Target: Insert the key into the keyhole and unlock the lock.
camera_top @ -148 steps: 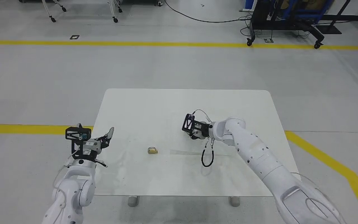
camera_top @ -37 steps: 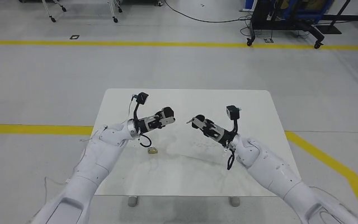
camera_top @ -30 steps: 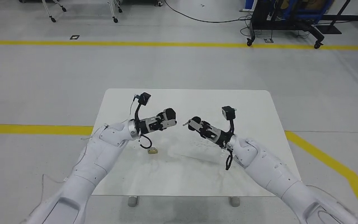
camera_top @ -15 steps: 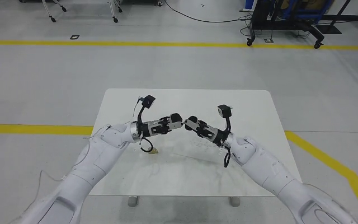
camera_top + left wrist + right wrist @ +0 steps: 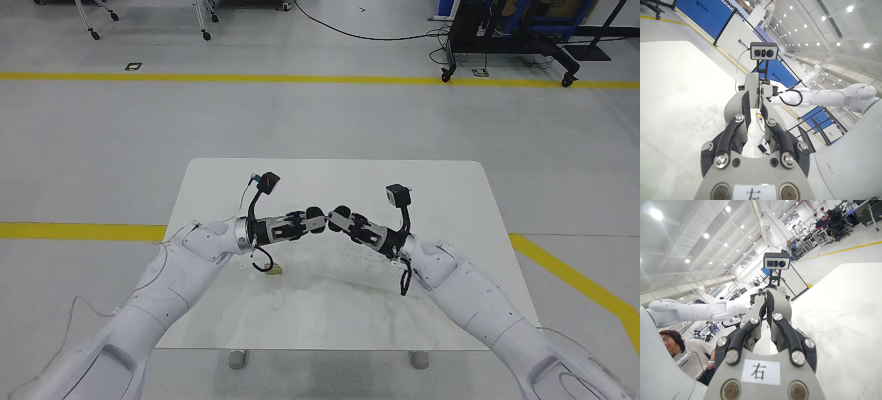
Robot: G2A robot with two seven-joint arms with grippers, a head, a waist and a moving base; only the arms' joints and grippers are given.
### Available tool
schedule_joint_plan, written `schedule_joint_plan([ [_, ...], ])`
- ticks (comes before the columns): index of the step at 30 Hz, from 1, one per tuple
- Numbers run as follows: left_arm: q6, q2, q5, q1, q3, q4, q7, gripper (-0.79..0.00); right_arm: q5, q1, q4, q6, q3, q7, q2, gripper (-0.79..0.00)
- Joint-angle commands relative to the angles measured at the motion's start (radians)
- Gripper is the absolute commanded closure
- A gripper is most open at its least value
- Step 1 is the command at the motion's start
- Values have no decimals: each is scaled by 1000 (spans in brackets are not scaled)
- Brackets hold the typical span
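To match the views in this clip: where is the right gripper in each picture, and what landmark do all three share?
Top view: right gripper above mid-table, tip to tip with the left gripper.
Left wrist view: right gripper at the centre, facing the lens, between the left gripper's fingers.
Right wrist view: right gripper in the foreground, its own.
Shared landmark: the white table.

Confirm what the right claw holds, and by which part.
Right claw is shut on a thin metal piece seen edge-on, likely the key. Which part is gripped cannot be told.
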Motion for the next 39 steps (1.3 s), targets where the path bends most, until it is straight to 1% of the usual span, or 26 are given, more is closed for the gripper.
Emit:
schedule_joint_plan([
  [1,0,0,-4,-4,7,8,0,0,2,1,8,0,3,10,-5,0],
  [5,0,-2,-2,-16,22,21,0,0,-6,1,25,0,17,20,-15,0],
  [6,0,-2,-3,-18,24,23,0,0,-10,1,27,0,20,23,-18,-92],
  [7,0,-3,-5,-20,26,25,0,0,-13,0,28,0,24,24,-20,-785],
  [11,0,-1,-12,-25,22,26,0,0,-14,-2,39,0,35,30,-25,-785],
  [13,0,4,-14,-25,12,19,0,0,-14,-2,39,0,35,30,-25,-785],
  [15,0,11,0,-24,20,8,0,0,-14,-2,39,0,35,30,-25,-785],
  [23,0,11,0,-24,20,8,0,0,-14,-2,39,0,35,30,-25,-785],
  [25,43,13,58,-21,15,-9,22,0,-14,-2,39,0,35,30,-25,-785],
  [26,59,13,82,-16,12,-20,39,0,-43,0,35,21,39,45,-23,-785],
  [28,86,15,112,-4,6,-40,55,0,-110,20,29,76,49,140,-9,-785],
  [30,114,18,142,-1,4,-55,42,0,-163,32,27,102,80,246,15,-785],
  [35,172,22,217,-8,11,-93,-30,0,-121,-14,-64,134,173,429,72,-785],
  [36,185,22,231,-11,13,-98,-40,0,-106,-27,-87,142,189,456,81,-748],
  [37,193,21,242,-10,18,-106,-51,0,-89,-39,-109,151,201,484,88,-548],
  [38,196,20,243,-10,23,-113,-67,0,-72,-49,-127,161,211,512,95,-474],
  [39,196,19,246,-11,27,-116,-79,0,-55,-58,-142,171,218,540,100,-372],
])
